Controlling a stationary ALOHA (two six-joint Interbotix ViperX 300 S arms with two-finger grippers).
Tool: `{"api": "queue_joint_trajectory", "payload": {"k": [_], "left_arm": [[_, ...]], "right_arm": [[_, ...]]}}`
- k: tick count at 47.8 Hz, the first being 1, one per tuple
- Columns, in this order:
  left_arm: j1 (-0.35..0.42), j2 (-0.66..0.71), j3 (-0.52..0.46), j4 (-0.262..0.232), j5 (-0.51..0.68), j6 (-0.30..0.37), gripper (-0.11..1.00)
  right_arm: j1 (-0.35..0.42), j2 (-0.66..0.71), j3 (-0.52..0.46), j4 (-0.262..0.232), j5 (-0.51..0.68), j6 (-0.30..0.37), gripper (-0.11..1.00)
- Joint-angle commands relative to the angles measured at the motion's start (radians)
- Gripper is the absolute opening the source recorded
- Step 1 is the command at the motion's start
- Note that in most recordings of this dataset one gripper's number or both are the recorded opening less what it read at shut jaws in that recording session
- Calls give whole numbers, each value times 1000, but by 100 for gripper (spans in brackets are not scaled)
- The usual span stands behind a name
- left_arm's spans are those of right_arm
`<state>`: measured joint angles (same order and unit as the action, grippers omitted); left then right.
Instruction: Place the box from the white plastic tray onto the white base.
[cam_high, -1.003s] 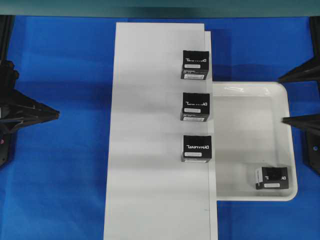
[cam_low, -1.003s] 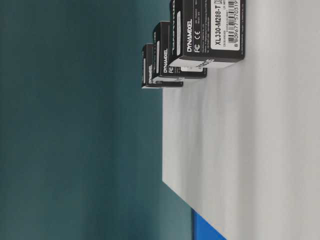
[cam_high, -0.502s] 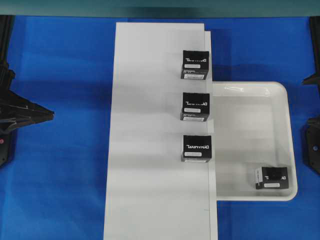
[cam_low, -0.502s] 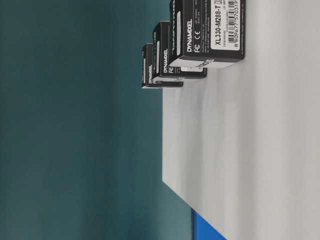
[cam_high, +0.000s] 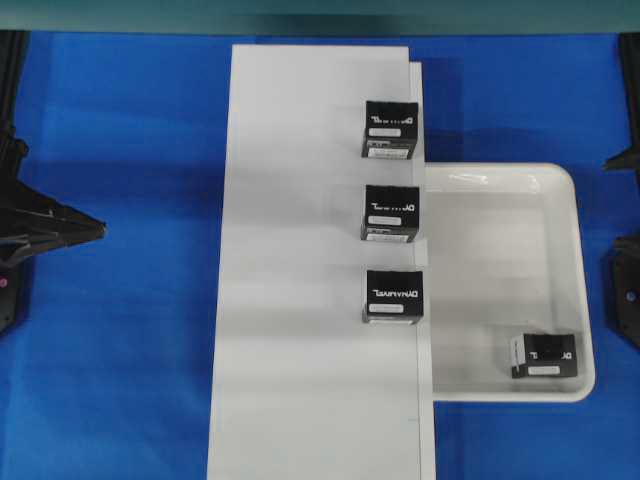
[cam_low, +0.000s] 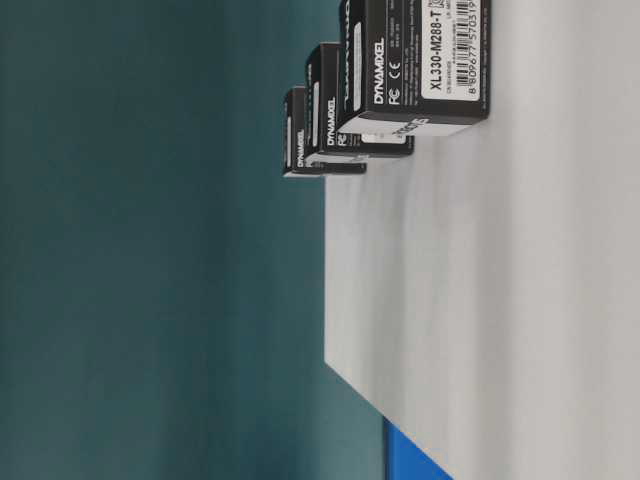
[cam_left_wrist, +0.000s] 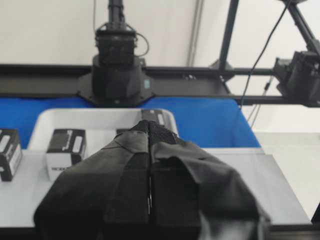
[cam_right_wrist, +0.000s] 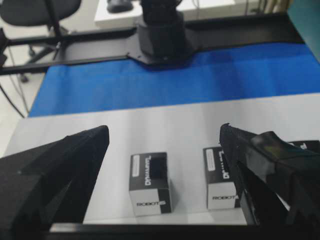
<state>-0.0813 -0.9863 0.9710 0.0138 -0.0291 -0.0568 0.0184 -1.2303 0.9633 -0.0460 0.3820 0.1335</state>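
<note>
Three alike black boxes (cam_high: 391, 129) (cam_high: 391, 213) (cam_high: 394, 296) stand in a row along the right side of the white base (cam_high: 300, 250). The white plastic tray (cam_high: 500, 250) lies against the base's right edge and holds only a black box with a white side flap (cam_high: 544, 356). My left gripper (cam_high: 98, 230) hangs shut over the blue cloth, left of the base, with nothing in it. My right gripper (cam_right_wrist: 164, 129) is open and empty, back beyond the tray's right rim. Between its fingers the right wrist view shows two boxes (cam_right_wrist: 149, 182) (cam_right_wrist: 220, 177) on the base.
Blue cloth (cam_high: 130, 350) covers the table around the base and tray. Black arm mounts stand at the left edge (cam_high: 8, 300) and right edge (cam_high: 625, 300). A dark teal wall (cam_low: 150, 250) backs the table.
My right gripper has drawn back to the right, off the tray and almost out of the overhead view. My left gripper has slid slightly left. No box has moved.
</note>
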Motion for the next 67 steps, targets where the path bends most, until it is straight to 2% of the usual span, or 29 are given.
{"api": "queue_joint_trajectory", "payload": {"k": [1, 21, 33, 67], "left_arm": [[-2, 8, -21, 3, -8, -3, -7], [-2, 8, -20, 2, 31, -6, -7], [-2, 9, -20, 2, 32, -35, -7], [14, 35, -20, 2, 32, -18, -7]], "right_arm": [[-3, 3, -6, 2, -5, 0, 97], [-3, 3, -2, 2, -8, 0, 97], [-3, 3, 5, 2, -11, 0, 97], [-3, -35, 48, 3, 5, 0, 97]]}}
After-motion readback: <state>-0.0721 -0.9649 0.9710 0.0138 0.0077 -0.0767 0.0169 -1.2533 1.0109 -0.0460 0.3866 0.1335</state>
